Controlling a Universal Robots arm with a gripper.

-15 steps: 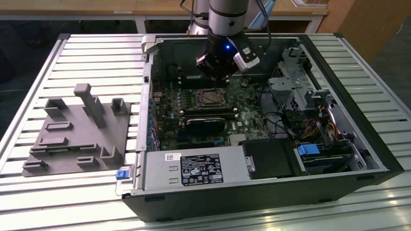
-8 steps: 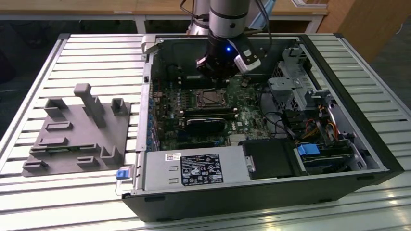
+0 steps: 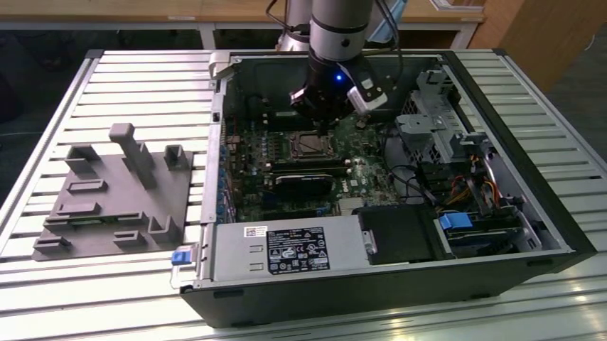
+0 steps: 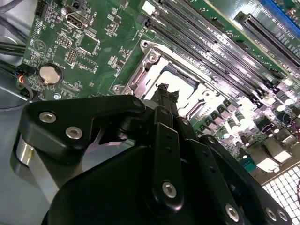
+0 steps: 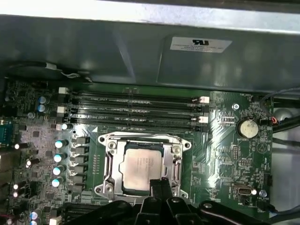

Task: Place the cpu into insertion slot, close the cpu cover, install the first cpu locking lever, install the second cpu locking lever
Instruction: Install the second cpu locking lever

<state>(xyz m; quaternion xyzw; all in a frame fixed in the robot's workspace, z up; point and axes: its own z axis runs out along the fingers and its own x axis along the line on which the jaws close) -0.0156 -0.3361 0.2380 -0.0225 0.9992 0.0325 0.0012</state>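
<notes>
Slatted metal makes up the surface (image 3: 114, 78), which carries an open computer case (image 3: 531, 234) with a grey moulded fixture (image 3: 114, 192) lying close by on the exterior view's left. Inside the case, the green board (image 5: 229, 150) is hemmed in by the case walls, the power supply box (image 3: 284, 250) and a drive cage (image 3: 436, 128), leaving open room only above the board. The chip (image 5: 140, 164) lies flat in the socket (image 5: 108, 146), its silver top facing up, with the thin metal cover frame (image 5: 176, 157) down around it; the memory slots (image 5: 136, 110) run parallel to one socket edge. The hand (image 5: 160, 183) hangs just over the socket's near edge, hiding that side of the frame. Its narrow tip looks clenched and grips nothing. The locking levers are hard to make out.
</notes>
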